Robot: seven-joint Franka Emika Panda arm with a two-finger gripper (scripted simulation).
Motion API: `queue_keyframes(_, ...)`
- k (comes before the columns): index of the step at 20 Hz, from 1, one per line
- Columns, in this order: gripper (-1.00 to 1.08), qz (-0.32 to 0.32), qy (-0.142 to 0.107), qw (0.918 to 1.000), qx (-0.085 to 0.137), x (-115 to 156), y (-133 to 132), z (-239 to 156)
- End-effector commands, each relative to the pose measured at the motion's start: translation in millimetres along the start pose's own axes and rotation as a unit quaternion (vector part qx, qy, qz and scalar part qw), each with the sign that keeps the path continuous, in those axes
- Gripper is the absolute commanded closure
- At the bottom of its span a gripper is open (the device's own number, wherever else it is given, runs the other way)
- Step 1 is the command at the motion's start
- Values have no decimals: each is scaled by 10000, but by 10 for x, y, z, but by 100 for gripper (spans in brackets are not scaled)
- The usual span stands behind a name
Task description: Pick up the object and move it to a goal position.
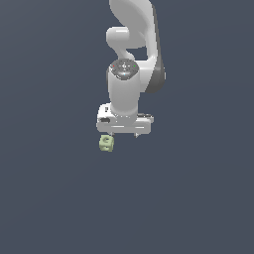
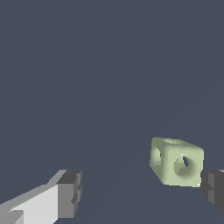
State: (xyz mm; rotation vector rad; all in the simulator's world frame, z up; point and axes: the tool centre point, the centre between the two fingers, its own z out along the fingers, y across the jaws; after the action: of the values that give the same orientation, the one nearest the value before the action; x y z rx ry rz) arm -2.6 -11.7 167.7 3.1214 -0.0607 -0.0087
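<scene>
object (image 2: pixel 176 162): pale yellow-green cube, matte, round holes through faces; no long axis, sits skewed
gripper (image 2: pixel 142 192): fingers spread apart, dark pads, object just beside one pad

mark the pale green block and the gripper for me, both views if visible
pale green block (image 1: pixel 106 143), exterior view, its front face.
pale green block (image 2: pixel 177 162), wrist view, face with round hole.
gripper (image 1: pixel 123 134), exterior view, between the fingertips.
gripper (image 2: pixel 142 192), wrist view, midway between the fingertips.

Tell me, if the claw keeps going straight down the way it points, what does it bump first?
Probably the floor. The claw is open, and the object sits beside one finger, off its middle.
</scene>
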Motion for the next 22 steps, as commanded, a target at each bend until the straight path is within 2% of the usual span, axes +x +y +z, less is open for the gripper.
queue_keyframes(1, -92, 0, 0, 10000, 0, 0, 0, 0)
queue_keyframes(12, -92, 48, 101, 9999, 90, 75, 95, -185)
queue_keyframes(17, -92, 77, 90, 9999, 91, 46, 165, -88)
queue_keyframes(22, -92, 168, 73, 9998, 101, -37, 366, 146)
